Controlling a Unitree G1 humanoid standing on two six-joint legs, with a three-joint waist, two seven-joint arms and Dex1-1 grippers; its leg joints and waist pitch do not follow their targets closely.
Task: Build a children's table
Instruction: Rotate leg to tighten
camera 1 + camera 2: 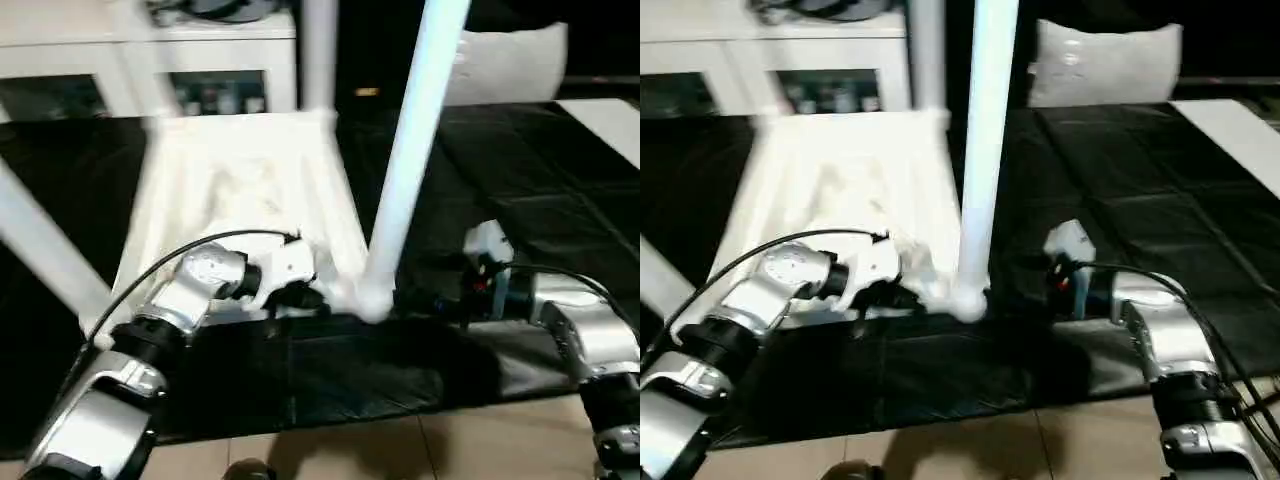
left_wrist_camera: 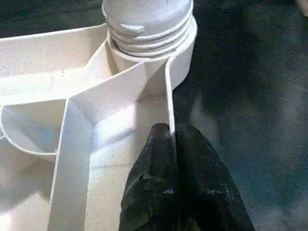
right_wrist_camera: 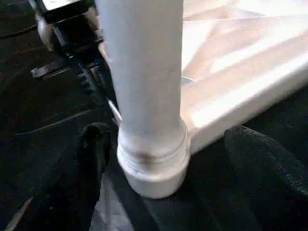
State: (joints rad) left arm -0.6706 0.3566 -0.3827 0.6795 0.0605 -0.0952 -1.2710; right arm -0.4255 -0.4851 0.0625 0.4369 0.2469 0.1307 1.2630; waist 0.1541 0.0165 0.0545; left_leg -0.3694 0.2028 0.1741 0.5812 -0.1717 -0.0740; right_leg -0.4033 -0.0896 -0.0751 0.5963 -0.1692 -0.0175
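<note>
- Children's table (image 1: 240, 190): white plastic, lying upside down on a black mat (image 1: 560, 190), ribbed underside facing up, centre-left of the head views.
- Near-right leg (image 1: 410, 150): long, white, tapered; stands up from the round corner socket (image 1: 372, 298) at the table's 5 o'clock corner and leans slightly toward 1 o'clock. In the left wrist view, thread rings (image 2: 147, 29) of the leg show above the socket collar.
- Far leg (image 1: 318, 50): upright at the table's far-right corner, at 12 o'clock.
- Third leg (image 1: 40, 250): slants away toward 10 o'clock at the left side of the table.
- Left gripper (image 2: 171, 132): black fingers pressed together, pinching the table's thin upright edge wall just beside the corner socket.
- Right gripper (image 3: 163, 139): jaws spread wide, one black finger (image 3: 94, 144) on each side of the near-right leg's base; neither finger visibly touches the leg, so nothing is held.
- White cabinet (image 1: 150, 50): glass-fronted, behind the table at 11 o'clock.
- White cushion (image 1: 1105, 62): on the dark background at 1 o'clock.
- Tiled floor (image 1: 400, 450): at 6 o'clock, below the mat edge.
</note>
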